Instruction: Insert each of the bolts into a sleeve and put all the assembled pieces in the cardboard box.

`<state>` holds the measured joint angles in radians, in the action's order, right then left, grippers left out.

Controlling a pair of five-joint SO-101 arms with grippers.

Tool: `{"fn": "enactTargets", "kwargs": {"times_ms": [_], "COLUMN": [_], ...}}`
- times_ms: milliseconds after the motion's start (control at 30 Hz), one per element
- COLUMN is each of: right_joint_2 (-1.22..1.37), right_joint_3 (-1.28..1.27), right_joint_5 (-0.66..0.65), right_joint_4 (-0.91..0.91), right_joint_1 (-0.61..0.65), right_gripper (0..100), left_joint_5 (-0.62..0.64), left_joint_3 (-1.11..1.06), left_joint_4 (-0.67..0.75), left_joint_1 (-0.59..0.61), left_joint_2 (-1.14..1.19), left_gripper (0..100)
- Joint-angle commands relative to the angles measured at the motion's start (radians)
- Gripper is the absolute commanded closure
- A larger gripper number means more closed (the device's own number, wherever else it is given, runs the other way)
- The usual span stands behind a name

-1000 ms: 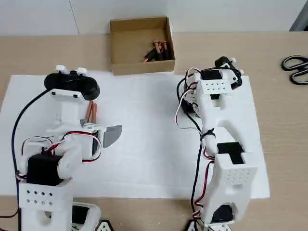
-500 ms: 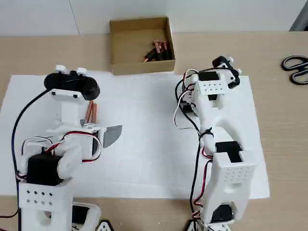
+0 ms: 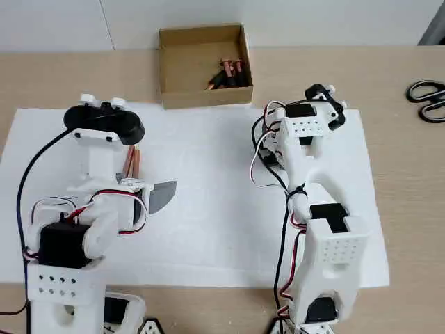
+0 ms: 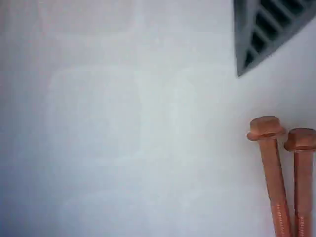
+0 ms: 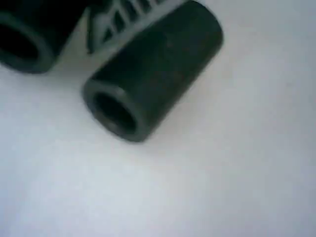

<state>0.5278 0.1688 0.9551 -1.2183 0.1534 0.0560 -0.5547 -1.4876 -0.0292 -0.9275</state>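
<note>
Two copper bolts (image 3: 132, 162) lie side by side on the white sheet, partly under my left arm. In the left wrist view the bolts (image 4: 269, 163) lie heads up close to one grey finger (image 4: 256, 34). My left gripper (image 3: 154, 189) stands open just beside them, holding nothing. A black sleeve (image 5: 153, 69) lies on its side on the sheet, and a second sleeve (image 5: 24, 34) is beside it. My right gripper (image 5: 123, 19) hangs low right over the two sleeves. The cardboard box (image 3: 177, 45) at the back holds assembled pieces (image 3: 226, 75).
The white sheet (image 3: 215, 209) covers the middle of the wooden table. Scissors (image 3: 427, 97) lie at the far right edge. The right arm (image 3: 313, 139) stretches over the sheet's right side, its cables hanging beside it.
The right arm has crept slightly toward the back and left. The left arm and the bolts have not moved.
</note>
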Motion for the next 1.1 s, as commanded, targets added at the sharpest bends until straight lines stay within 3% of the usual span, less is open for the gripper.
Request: {"fn": "enactTargets", "kwargs": {"times_ms": [0,67,500,633,867,1067], "right_joint_2": [0.050,0.050,0.048,0.041,-0.004,0.074], "right_joint_3": [0.015,0.044,0.381,0.462,0.483,0.488], "right_joint_5": [-0.063,-0.115,-0.582,-0.812,-1.223,-1.260], "right_joint_4": [-0.097,-0.143,-0.490,-0.496,-0.446,-0.420], "right_joint_1": [0.013,0.013,0.013,0.033,0.174,0.260], "right_gripper": [94.7,99.8,99.5,99.5,99.5,99.5], "left_joint_5": [-0.008,-0.008,-0.008,-0.008,-0.008,-0.008], "left_joint_3": [0.007,0.007,0.007,0.007,0.007,0.007], "left_joint_4": [0.021,0.021,0.021,0.021,0.025,0.025], "left_joint_1": [-0.005,-0.005,-0.005,-0.006,-0.006,-0.006], "left_joint_2": [-0.012,-0.012,-0.012,-0.012,-0.012,-0.012], "left_gripper": [69,69,69,69,69,69]}}
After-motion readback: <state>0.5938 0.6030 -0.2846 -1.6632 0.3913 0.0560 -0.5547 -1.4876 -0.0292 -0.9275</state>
